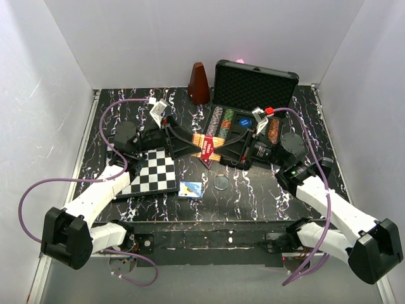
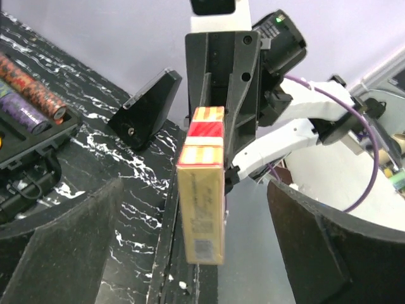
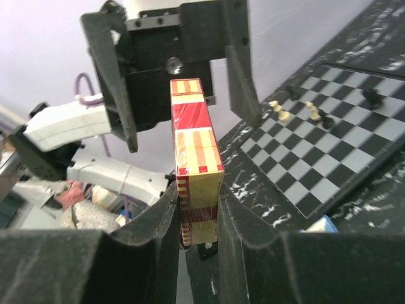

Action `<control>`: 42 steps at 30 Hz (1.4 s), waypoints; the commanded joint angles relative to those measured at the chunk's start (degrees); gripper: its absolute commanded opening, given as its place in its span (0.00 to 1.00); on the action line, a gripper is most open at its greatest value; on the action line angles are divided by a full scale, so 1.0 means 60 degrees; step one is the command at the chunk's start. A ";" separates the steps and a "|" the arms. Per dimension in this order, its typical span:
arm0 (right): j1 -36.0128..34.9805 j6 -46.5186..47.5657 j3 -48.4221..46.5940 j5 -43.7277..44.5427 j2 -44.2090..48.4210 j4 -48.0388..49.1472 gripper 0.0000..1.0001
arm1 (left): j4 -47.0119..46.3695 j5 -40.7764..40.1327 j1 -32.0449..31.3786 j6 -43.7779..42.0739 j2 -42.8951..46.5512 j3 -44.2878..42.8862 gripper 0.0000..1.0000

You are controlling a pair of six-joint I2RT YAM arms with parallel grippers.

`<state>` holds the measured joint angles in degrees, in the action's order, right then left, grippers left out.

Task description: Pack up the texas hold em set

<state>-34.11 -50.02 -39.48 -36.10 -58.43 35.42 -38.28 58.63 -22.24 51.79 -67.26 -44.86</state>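
Texas hold em set (image 1: 253,85): its black case is standing open at the rear right of the marbled worktop (image 1: 253,190), with the foam-lined lid upright. A chessboard (image 1: 155,172) is lying at front left, partly under your left arm. A brown metronome (image 1: 199,83) is standing just left of the lid. Your left gripper (image 2: 193,202) and right gripper (image 3: 197,212) are meeting tip to tip in front of the case. Your right jaws are pinching one end of a red-and-yellow card box (image 1: 207,150), holding it off the worktop. Your left jaws are standing wide, one on each side of the box's other end, not touching it. Rows of striped chips (image 1: 223,120) are sitting in the case. A small blue packet (image 1: 190,189) and a clear round disc (image 1: 221,183) are lying near the front, apart from each other.
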 commanded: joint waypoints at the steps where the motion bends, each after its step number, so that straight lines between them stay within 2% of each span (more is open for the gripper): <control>1: 0.0658 0.0292 -0.1047 0.1294 0.0816 -0.2303 0.01 | 0.3353 -0.0994 0.0117 -0.2487 0.0838 -0.0798 0.98; 3: 0.1287 0.0834 -0.1794 0.2349 0.1037 -0.4633 0.01 | 0.5332 -0.2148 0.0191 -0.4084 0.1233 -0.1207 0.98; 5: 0.2062 0.1187 -0.2730 0.3156 0.0907 -0.6829 0.01 | 0.6856 -0.3232 0.0235 -0.5038 0.1381 -0.1559 0.98; 6: 0.2501 0.1275 -0.3055 0.3232 0.0718 -0.7421 0.01 | 0.7284 -0.3775 0.0235 -0.5362 0.1396 -0.1706 0.98; 9: 0.4113 0.1407 -0.3686 0.2606 -0.0116 -0.8158 0.01 | 0.8209 -0.5197 0.0235 -0.5935 0.1353 -0.1883 0.98; 13: 0.5112 0.1904 -0.4856 0.2017 -0.1828 -0.8962 0.01 | 0.8621 -0.6123 0.0235 -0.6185 0.1309 -0.1957 0.98; 22: 0.5567 0.2667 -0.8282 0.1241 -0.5960 -1.0734 0.01 | 0.9104 -0.6914 0.0235 -0.6580 0.1294 -0.2103 0.98; 33: 0.5582 0.3268 -1.2108 0.0889 -0.9565 -1.3283 0.01 | 0.9486 -0.7311 0.0147 -0.6844 0.1104 -0.2279 0.98; 42: 0.5436 0.3224 -1.1892 0.1298 -0.9949 -1.3272 0.01 | 0.9691 -0.7604 -0.0190 -0.7035 0.1045 -0.2367 0.98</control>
<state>-0.91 -30.89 -110.24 -28.21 -119.24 -44.42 19.03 14.59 -22.57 10.92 -61.21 -56.75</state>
